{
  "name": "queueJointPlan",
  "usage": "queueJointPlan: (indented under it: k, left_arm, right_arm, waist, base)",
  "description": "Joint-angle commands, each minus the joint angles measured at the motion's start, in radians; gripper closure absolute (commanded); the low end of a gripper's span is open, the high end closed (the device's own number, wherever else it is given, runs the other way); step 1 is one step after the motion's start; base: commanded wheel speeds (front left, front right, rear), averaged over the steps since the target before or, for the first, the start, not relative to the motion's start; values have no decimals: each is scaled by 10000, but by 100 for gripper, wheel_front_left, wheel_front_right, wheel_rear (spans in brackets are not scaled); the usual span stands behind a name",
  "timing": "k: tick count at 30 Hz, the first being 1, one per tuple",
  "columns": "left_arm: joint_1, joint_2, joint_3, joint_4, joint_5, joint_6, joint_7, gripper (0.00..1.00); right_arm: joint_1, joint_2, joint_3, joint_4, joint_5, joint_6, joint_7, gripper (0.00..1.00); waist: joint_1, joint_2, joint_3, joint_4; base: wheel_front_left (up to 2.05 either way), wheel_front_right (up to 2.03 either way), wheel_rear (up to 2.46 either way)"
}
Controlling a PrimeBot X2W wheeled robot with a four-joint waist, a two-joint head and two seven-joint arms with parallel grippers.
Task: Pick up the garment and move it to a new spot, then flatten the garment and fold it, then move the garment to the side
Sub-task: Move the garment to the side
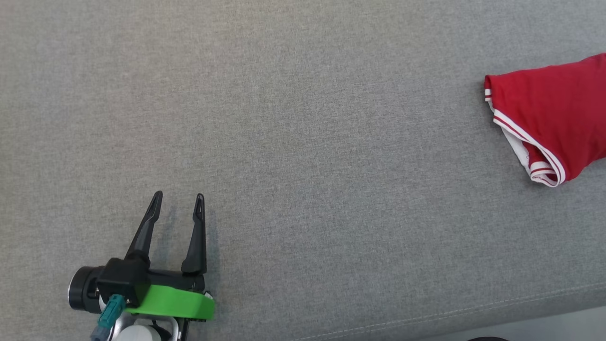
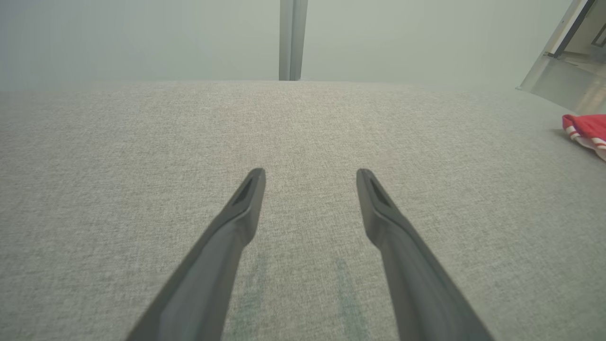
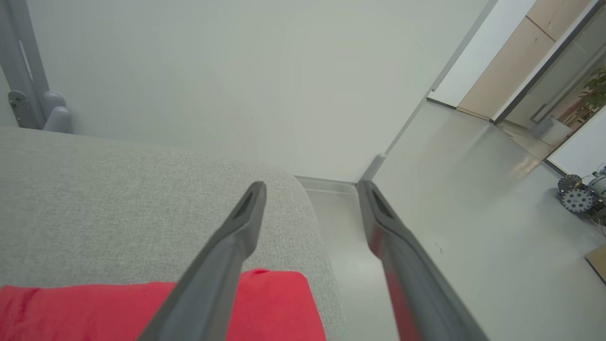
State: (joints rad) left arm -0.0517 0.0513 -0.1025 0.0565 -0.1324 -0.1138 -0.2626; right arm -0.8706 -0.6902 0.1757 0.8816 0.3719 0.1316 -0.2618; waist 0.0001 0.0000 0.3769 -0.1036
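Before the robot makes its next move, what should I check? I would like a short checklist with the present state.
1. Folded garment lies at the right of the grey surface: ok.
2. Open right gripper, not clamping the garment: ok.
3. Open, empty left gripper, apart from the garment: ok.
4. Whole garment on the surface, none past its edge: cannot tell; it leaves the head view.
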Motion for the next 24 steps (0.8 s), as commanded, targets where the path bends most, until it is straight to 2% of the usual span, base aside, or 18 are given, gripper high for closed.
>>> queueJointPlan:
  k: [1,8,12,15,19,21,24]
  left_arm:
    - [70,7,-18,34,-82,37,-27,0]
    - [424,4,-202,184,-806,420,-27,0]
    - [801,2,-172,292,-1021,586,-27,0]
    - [1057,1,-139,396,-974,555,-27,0]
    - [1342,1,78,569,-904,500,-27,0]
    - [1455,0,188,688,-866,437,-27,0]
    - [1627,3,347,978,-761,447,-27,0]
  right_arm:
    - [320,38,-153,-307,-170,-18,-36,0]
    - [3241,645,-1578,-4253,-1142,-18,-33,0]
    - [5243,1312,-2111,-6191,-1220,-19,-32,0]
    - [6609,1918,-2550,-7384,-1280,-17,-32,0]
    - [8060,2788,-2751,-8343,-1553,-19,-32,0]
    - [8735,3019,-2555,-8423,-1914,-19,-33,0]
    - [9346,3722,-2522,-8351,-1879,-17,-33,0]
  waist:
    - [-1,0,-437,32]
    - [-1,0,-1737,430]
    - [-1,0,-2460,727]
    - [-1,0,-2803,905]
    - [-1,0,-3113,994]
    - [-1,0,-3295,1038]
    - [-1,0,-3575,1055]
  base:
    - [0,0,0]
    - [0,0,0]
    - [0,0,0]
    - [0,0,0]
    - [0,0,0]
    - [0,0,0]
    - [0,0,0]
